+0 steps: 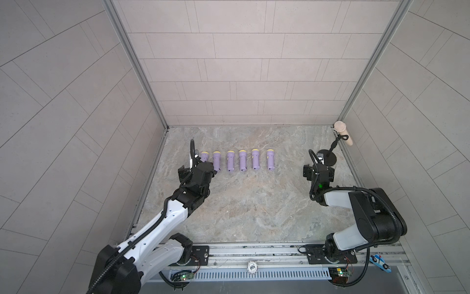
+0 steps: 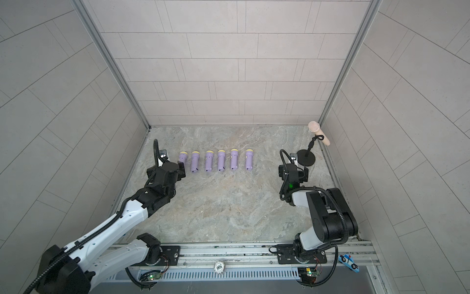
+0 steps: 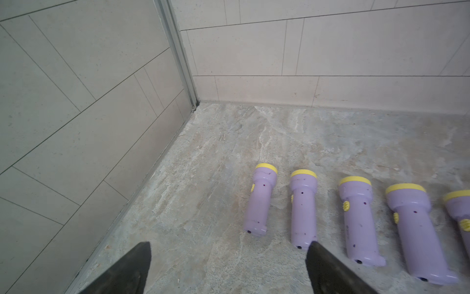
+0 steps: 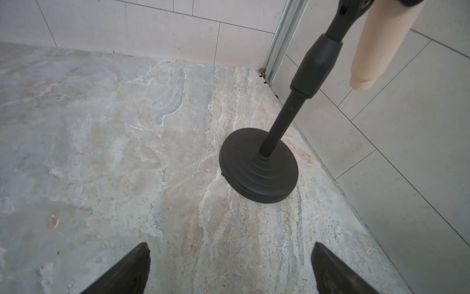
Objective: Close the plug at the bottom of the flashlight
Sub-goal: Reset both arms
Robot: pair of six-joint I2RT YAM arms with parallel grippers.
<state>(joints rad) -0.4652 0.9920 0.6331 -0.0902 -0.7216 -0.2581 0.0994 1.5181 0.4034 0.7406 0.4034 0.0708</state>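
Flashlights (image 1: 242, 160), six of them in lilac with yellow heads, lie in a row on the marbled counter (image 1: 254, 208), heads toward the back wall (image 1: 254, 76) and tail ends toward the robot. The left end effector (image 3: 229, 244) hovers at the row's left end, its jaws spread wide and holding nothing. Seen from the left wrist, the end flashlight (image 3: 260, 201) lies on the counter just ahead of the gap between the two dark fingers (image 3: 127, 269). The tail of the second flashlight (image 3: 304, 208) sits right at the tip of one finger; whether the two touch cannot be told. In both top views the left wrist covers the lower part of the end flashlight. A small dark spot marks each visible tail, but the plugs are too small to judge open or shut. Well apart, on the right side of the counter, the right end effector (image 4: 230, 244) is likewise spread wide and empty. It is poised above bare stone near the round base of a black stand (image 4: 259, 165), which carries a beige microphone (image 4: 376, 51) in the far right corner.
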